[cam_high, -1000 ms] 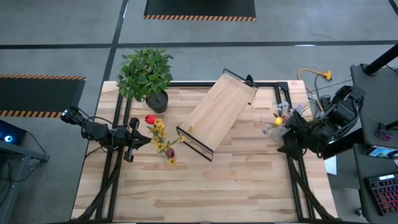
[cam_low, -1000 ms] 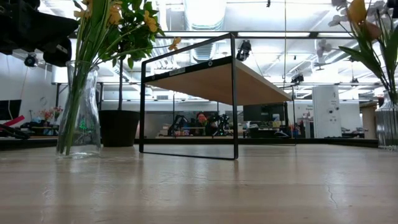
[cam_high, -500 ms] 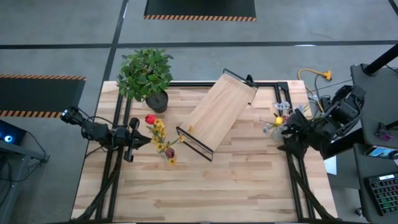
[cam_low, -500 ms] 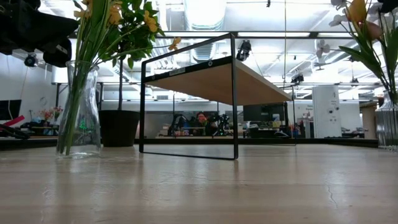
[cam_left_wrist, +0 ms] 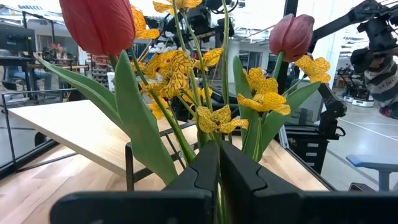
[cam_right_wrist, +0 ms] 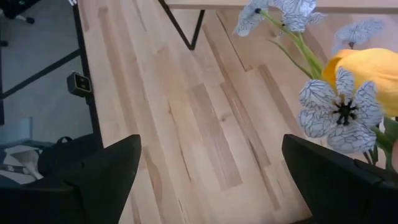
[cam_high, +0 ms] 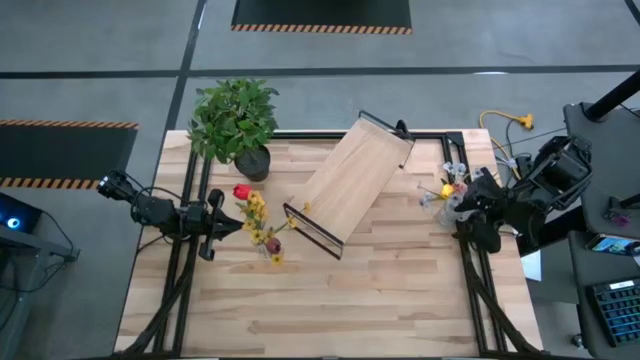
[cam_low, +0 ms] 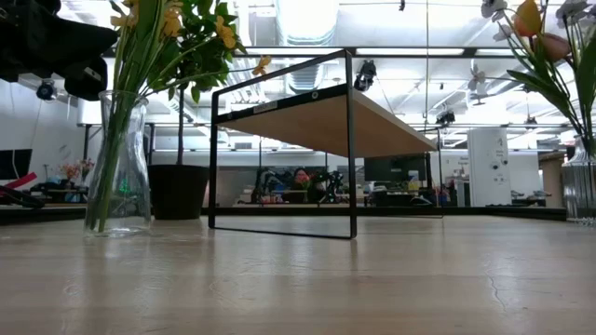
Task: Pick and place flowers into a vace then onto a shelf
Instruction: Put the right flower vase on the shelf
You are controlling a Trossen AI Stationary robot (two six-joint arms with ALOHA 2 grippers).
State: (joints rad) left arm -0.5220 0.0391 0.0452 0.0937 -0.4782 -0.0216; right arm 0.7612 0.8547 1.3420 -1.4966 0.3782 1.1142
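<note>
A clear glass vase (cam_low: 116, 172) near the table's left holds the flowers (cam_high: 258, 222): a red tulip, yellow blossoms and a maroon one. My left gripper (cam_high: 235, 228) is shut and level, just left of that bunch (cam_left_wrist: 186, 68), with nothing between its fingers. At the table's right edge a second vase (cam_low: 579, 191) holds white-bluish and orange flowers (cam_high: 448, 190). My right gripper (cam_high: 468, 212) hangs open above the table, slanting down, with those blossoms (cam_right_wrist: 339, 102) close beside one finger. The shelf (cam_high: 352, 182) stands at the middle on its black frame.
A bushy green plant in a dark pot (cam_high: 238, 122) stands at the far left corner. Bare wood lies along the table's near half (cam_high: 340, 300). The shelf's black legs (cam_low: 352, 149) stand between the two vases.
My right gripper has risen a little and rolled about its own axis, staying open. The blossoms in the right vase have shifted slightly with it. My left arm and the left vase have kept still.
</note>
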